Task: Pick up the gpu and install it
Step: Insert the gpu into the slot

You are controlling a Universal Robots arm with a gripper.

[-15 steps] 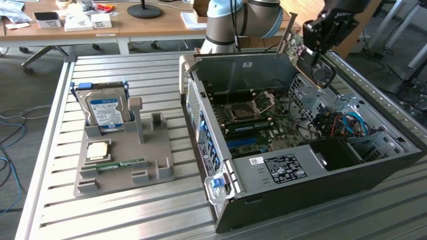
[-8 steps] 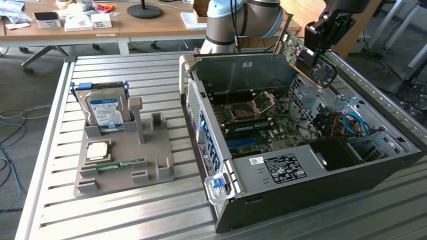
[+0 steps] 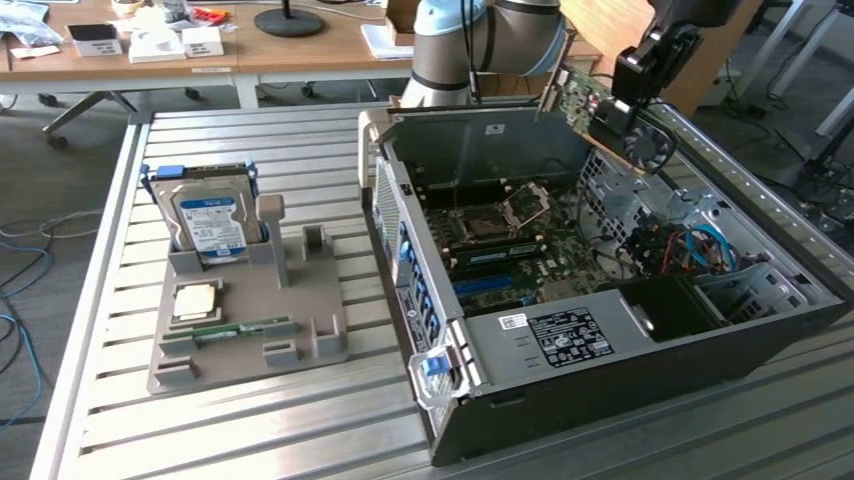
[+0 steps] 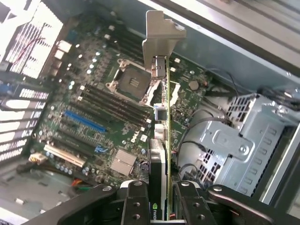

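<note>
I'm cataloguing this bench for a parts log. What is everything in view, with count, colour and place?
computer case: one, black and grey, open on the table, exterior view's right
motherboard: one, green, inside the case
holder: one, grey, on the table, exterior view's left
hard drive: one, silver with blue-white label, upright in the holder
square chip: one, pale, flat on the holder
memory stick: one, green, flat on the holder
table: one, grey slatted metal
gpu: one, green and black, silvery bracket, above the open case
arm: one, pale grey, beyond the case
pincer: one, black, shut on the gpu
</note>
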